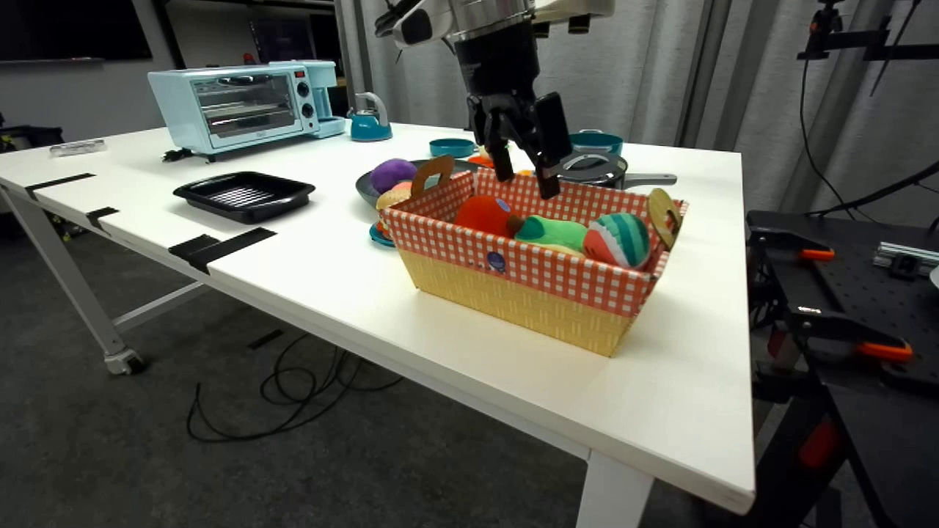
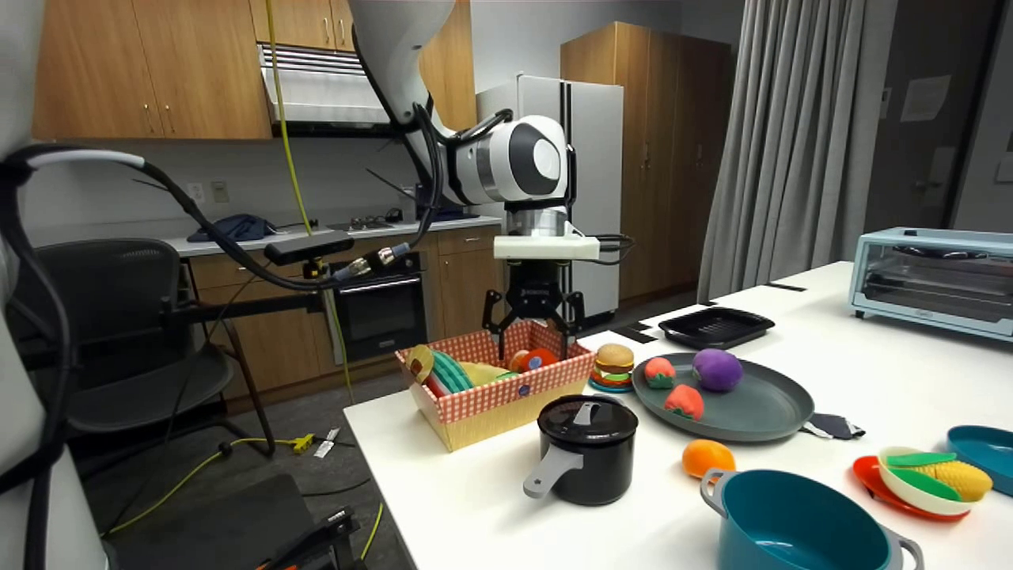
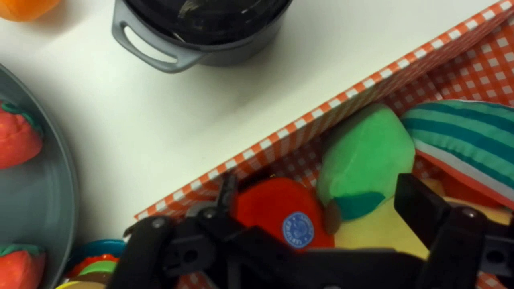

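Two black fingers [image 2: 564,344] of the claw [image 2: 533,351] are spread wide above a round, soft red toy [image 3: 275,204]. Next come a green toy [image 3: 371,156] and a stripy cloth melon [image 3: 470,136], all in the checked basket [image 2: 506,412] on the smooth white counter [image 1: 682,411]. The arm [image 2: 518,158] bends, pointing the claw down.

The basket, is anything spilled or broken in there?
Nothing stands out. The basket stands upright, and the red toy and the watermelon slice lie inside it, with no damage that I can see.

Wrist view close above basket [image 3: 317,113]
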`<state>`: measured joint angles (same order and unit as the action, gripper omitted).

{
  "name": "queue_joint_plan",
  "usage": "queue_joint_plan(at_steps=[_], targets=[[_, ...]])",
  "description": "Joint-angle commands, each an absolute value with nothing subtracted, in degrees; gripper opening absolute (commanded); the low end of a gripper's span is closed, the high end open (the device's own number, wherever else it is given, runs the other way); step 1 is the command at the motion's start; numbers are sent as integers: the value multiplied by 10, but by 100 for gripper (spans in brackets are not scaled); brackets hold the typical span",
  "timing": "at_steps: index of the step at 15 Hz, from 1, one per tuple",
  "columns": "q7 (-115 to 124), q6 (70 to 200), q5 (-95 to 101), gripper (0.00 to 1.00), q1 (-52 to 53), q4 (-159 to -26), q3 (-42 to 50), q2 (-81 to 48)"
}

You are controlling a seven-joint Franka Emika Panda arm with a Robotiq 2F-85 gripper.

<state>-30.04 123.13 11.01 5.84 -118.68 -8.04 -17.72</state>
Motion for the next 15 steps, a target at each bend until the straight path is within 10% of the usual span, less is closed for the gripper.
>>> queue_joint_plan(at_steps=[1, 15], targets=[[-328, 1241, 120, 100, 47, -1148, -81, -214], [-352, 1319, 101, 100, 22, -1142, -84, -245]])
